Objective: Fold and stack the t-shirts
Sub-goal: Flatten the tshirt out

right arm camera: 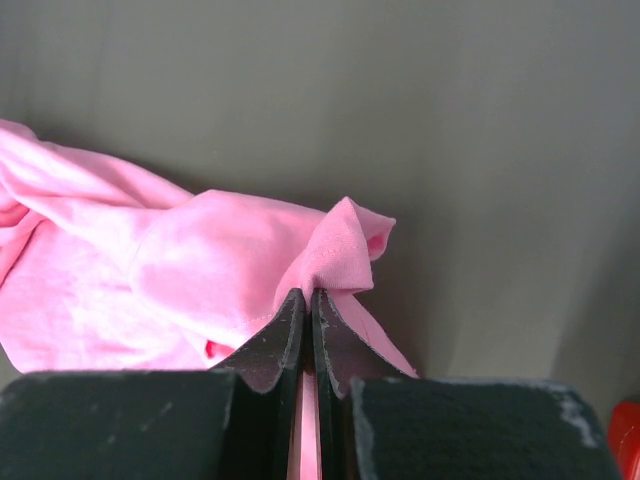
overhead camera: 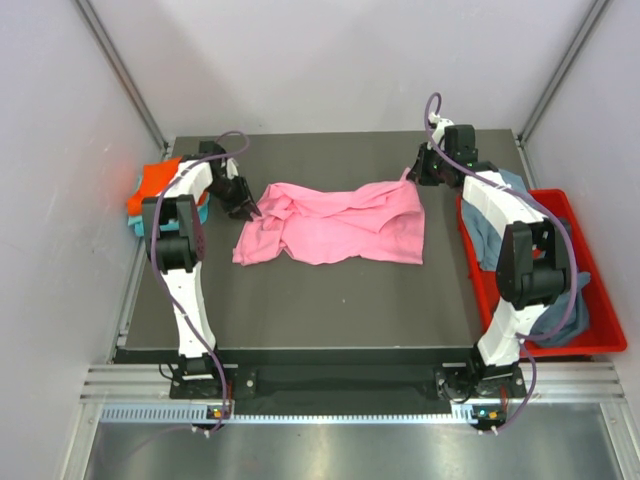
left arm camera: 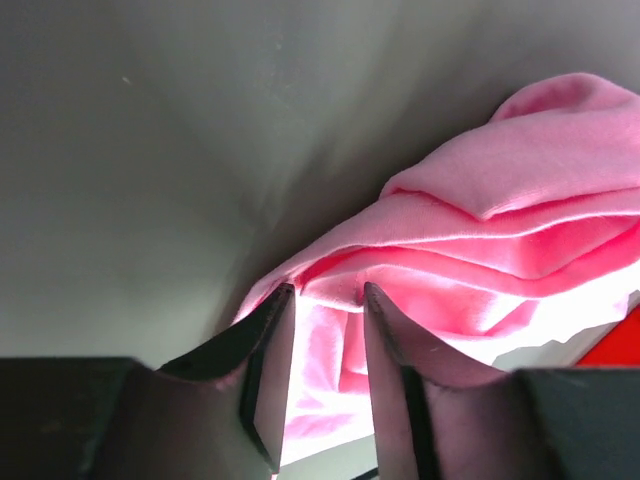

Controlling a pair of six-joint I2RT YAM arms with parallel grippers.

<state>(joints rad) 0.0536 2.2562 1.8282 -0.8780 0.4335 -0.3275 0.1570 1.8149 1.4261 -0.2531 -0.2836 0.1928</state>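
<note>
The dark counter (overhead camera: 330, 320) carried the pink t-shirt (overhead camera: 345, 225), which lay crumpled and spread across its far middle, not yet flat enough to fold. At the counter's right edge sat the red bin (overhead camera: 605, 335) with grey-blue t-shirts (overhead camera: 488, 232) heaped in it, apparently waiting their turn. At the far left corner lay the orange and teal t-shirts (overhead camera: 158, 188), one on the other, likely the finished pile. The right fingers (right arm camera: 308, 310) were closed tight on a fold at the pink t-shirt's far right corner, seemingly anchoring it so the cloth could be drawn taut. The left fingers (overhead camera: 246, 210) stood partly open at the shirt's left edge. Cloth showed in the gap but nothing was pinched, so they were probably placed to take that corner.
</note>
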